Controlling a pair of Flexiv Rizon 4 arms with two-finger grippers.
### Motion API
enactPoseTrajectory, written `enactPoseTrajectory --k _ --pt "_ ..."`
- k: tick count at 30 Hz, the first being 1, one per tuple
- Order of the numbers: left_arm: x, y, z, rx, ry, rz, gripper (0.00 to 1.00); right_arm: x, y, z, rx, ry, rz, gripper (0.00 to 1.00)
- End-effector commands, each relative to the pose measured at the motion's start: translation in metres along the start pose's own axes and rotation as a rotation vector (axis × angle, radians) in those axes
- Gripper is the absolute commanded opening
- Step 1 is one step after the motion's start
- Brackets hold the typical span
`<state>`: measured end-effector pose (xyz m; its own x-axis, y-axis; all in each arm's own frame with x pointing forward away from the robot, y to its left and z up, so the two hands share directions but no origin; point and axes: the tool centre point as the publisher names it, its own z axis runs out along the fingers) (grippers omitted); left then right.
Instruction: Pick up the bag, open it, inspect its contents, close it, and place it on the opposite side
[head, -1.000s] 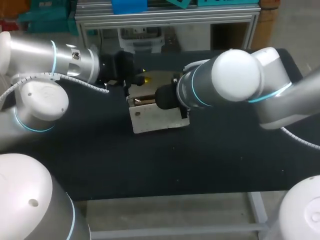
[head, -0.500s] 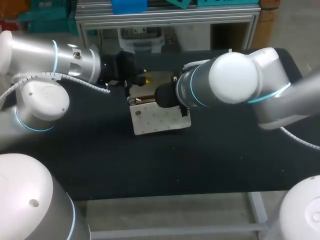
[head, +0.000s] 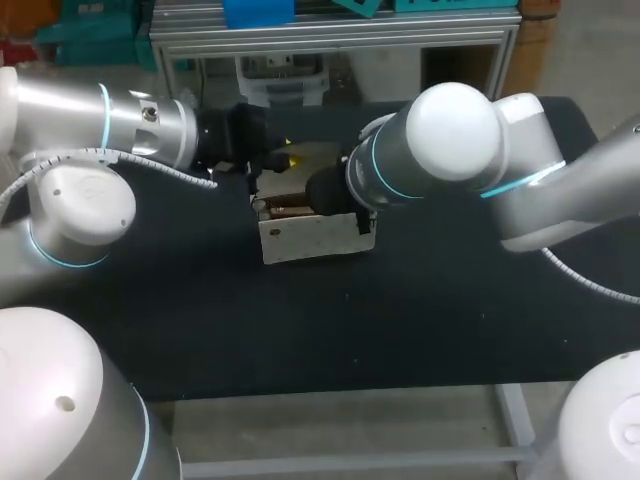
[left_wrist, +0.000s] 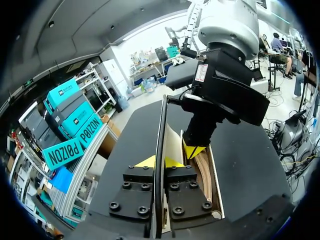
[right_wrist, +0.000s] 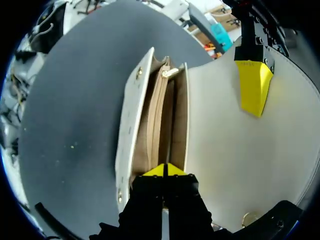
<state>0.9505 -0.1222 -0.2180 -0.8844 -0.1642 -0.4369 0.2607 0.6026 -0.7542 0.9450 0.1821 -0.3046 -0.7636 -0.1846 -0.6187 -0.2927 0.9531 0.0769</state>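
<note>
A cream bag (head: 312, 238) stands on the black table (head: 450, 320) with its flap (right_wrist: 230, 145) lifted back. My left gripper (left_wrist: 159, 163) is shut on the flap's edge, behind the bag (head: 286, 160). Its yellow finger (right_wrist: 255, 85) lies against the flap's inner face. My right gripper (right_wrist: 164, 171) is shut on the bag's inner wall at the mouth, coming in from the right (head: 322, 196). The brown lined inside (right_wrist: 156, 115) shows several pockets and a gold zip pull (right_wrist: 170, 73). What lies in the pockets stays hidden.
My right arm's bulky elbow (head: 455, 140) hangs over the table just right of the bag. The left arm's forearm (head: 120, 125) crosses the table's back left. The table's front edge (head: 350, 388) runs well in front of the bag.
The bag's front panel has tipped more upright and sits slightly further left. My right arm shifted a little left with it. Both grips have held.
</note>
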Motion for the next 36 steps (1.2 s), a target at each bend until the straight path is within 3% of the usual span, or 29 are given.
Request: enactPoseTrajectory --k 1,16,22,27,36 --pt "0.004 -0.002 -0.004 0.016 -0.006 0.009 0.0 -0.002 0.0 0.002 0.005 0.033 0.001 0.0" --pt "0.011 -0.005 -0.008 0.033 -0.009 0.052 0.0 0.003 0.004 0.018 0.031 0.237 -0.008 0.0" --pt "0.012 -0.003 -0.009 0.037 -0.014 0.064 0.0 0.008 0.005 0.017 0.0 0.232 -0.011 0.16" --pt "0.011 -0.001 -0.009 0.042 -0.018 0.073 0.0 0.015 0.005 0.016 -0.016 0.236 -0.007 0.4" --pt "0.015 -0.002 -0.008 0.06 -0.013 0.102 0.0 0.023 0.004 0.017 -0.02 0.246 0.003 0.53"
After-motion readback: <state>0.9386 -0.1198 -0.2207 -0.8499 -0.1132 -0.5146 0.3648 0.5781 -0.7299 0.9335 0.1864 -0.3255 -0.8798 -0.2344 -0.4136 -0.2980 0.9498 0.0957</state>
